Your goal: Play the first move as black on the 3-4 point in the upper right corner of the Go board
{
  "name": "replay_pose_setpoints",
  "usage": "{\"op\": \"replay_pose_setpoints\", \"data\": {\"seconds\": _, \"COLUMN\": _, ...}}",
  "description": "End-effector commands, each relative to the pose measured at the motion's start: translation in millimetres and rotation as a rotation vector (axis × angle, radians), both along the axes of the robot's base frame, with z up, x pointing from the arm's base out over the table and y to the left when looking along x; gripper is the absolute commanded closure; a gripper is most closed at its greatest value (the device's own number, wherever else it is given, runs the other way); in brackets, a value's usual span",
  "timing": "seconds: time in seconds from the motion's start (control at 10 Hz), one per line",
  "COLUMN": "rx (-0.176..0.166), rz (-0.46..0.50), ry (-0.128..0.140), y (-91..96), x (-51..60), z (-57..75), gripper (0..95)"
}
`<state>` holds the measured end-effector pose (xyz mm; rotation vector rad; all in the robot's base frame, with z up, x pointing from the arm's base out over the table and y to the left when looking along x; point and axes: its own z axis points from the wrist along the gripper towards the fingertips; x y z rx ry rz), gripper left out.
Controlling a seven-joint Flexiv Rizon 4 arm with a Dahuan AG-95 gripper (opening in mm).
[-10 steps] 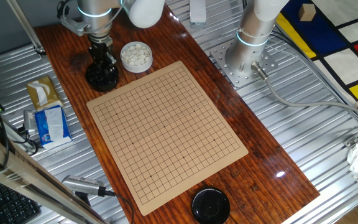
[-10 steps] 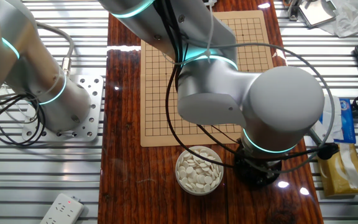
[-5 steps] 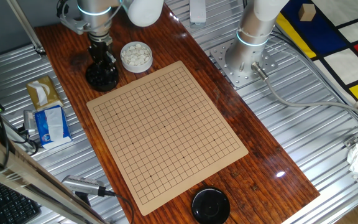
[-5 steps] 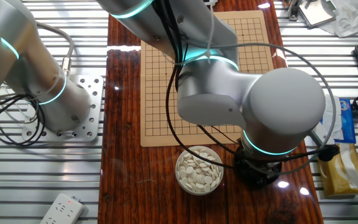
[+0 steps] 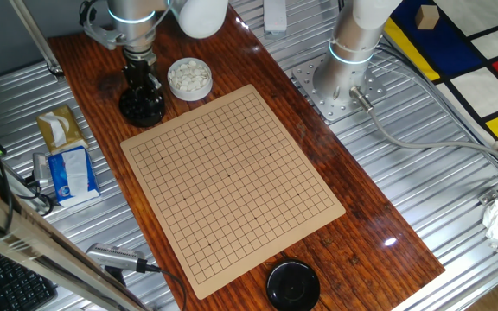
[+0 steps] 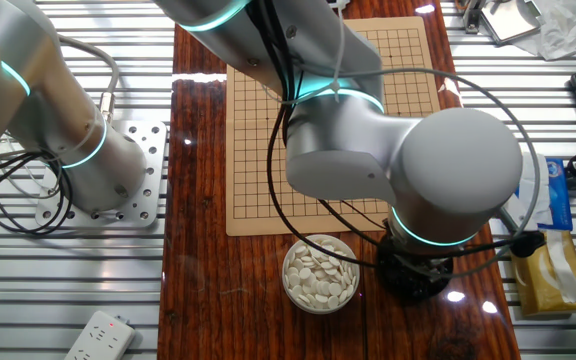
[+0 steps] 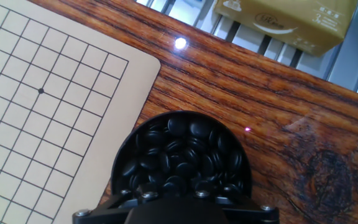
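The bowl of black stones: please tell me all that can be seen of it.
The bowl is round, dark and glossy, and stands upright on the wooden table, just off a rounded corner of the Go board. It is filled with small shiny black stones heaped together. The gripper hangs directly above it; whether the fingers touch the stones cannot be told. In the fixed views the arm hides part of the bowl.

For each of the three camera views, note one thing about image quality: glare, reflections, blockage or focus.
One fixed view: a bright lamp reflection on the glossy wooden table. The other fixed view: the robot arm fills the middle and hides part of the Go board. Hand view: sharp focus on the black stones, a small glare spot on the wood beside the board, and the gripper housing cut off at the bottom edge.
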<state>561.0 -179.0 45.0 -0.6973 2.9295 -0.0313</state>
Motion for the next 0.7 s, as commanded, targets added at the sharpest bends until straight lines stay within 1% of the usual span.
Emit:
{"op": "replay_pose_setpoints", "data": {"seconds": 0.1, "rx": -0.002, "rz": -0.004, "ry": 0.0, "y": 1.2, "x": 0.1, "z": 0.0, "gripper": 57.0}}
{"op": "replay_pose_setpoints", "data": {"seconds": 0.5, "rx": -0.002, "rz": -0.008, "ry": 0.001, "y": 1.8, "x": 0.3, "z": -0.4, "gripper": 57.0}}
{"op": "replay_pose_setpoints", "data": {"seconds": 0.6, "rx": 0.005, "rz": -0.017, "ry": 0.003, "y": 1.8, "x": 0.3, "z": -0.4, "gripper": 57.0}}
{"op": "replay_pose_setpoints", "data": {"seconds": 0.7, "rx": 0.019, "rz": -0.028, "ry": 0.006, "y": 1.8, "x": 0.3, "z": -0.4, "gripper": 76.0}}
